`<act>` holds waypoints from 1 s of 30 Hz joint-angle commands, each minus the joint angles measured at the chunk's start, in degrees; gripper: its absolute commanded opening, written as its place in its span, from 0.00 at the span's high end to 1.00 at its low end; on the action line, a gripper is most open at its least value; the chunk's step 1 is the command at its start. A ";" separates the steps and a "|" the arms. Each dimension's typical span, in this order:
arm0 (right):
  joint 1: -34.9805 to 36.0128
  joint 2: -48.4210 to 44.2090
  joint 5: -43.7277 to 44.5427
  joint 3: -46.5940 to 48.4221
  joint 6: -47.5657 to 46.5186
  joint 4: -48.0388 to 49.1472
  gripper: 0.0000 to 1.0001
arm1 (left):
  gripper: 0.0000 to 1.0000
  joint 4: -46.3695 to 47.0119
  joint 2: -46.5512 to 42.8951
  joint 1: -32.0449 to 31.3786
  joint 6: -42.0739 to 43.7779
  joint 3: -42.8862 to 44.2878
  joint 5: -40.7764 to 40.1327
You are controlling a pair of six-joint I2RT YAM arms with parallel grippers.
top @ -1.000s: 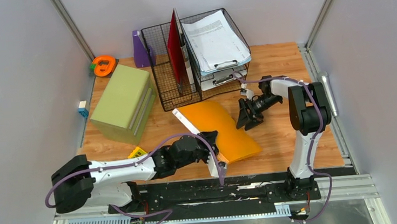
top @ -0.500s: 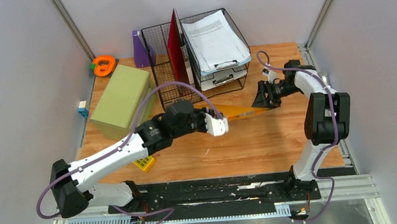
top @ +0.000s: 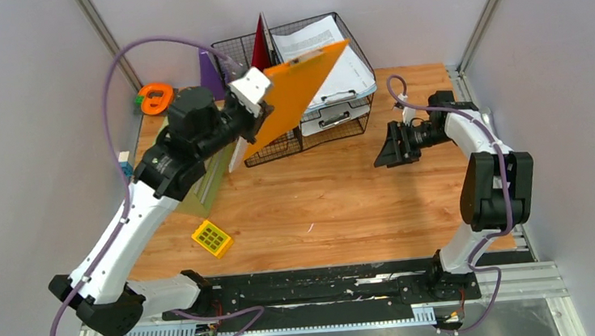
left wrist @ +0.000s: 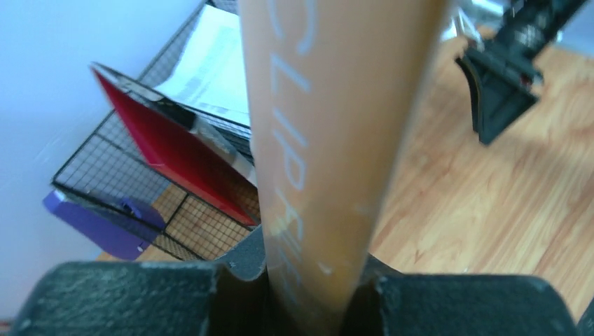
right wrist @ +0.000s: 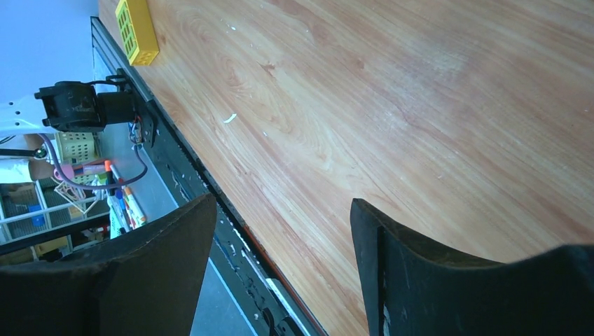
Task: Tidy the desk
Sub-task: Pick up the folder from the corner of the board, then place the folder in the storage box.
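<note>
Desk lot: materials and surface finishes.
Desk (top: 346, 204): light-brown wood-grain top, smooth, low satin sheen, a few pale scuffs. Orange clipboard (top: 298, 95): stiff smooth plastic, semi-gloss, pale lettering on its face. Wire organizer (top: 272, 146): thin black metal mesh, coated. Red board (left wrist: 171, 157) in it: glossy plastic. Sheets (top: 321, 52): white printed paper, matt. Green box (top: 218, 175): matt, even surface; material cannot be told. Yellow block (top: 212, 238): moulded plastic, gridded top. Left end effector (left wrist: 308, 290): dark, grainy matt plastic. Right end effector (right wrist: 280, 217): black matt plastic, faintly textured. Rails (top: 482, 26): bare brushed aluminium.
</note>
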 commanded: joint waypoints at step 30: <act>0.14 -0.23 -5.62 -3.26 -2.13 4.49 0.29 | 1.00 16.98 16.39 20.12 -21.41 23.71 -26.84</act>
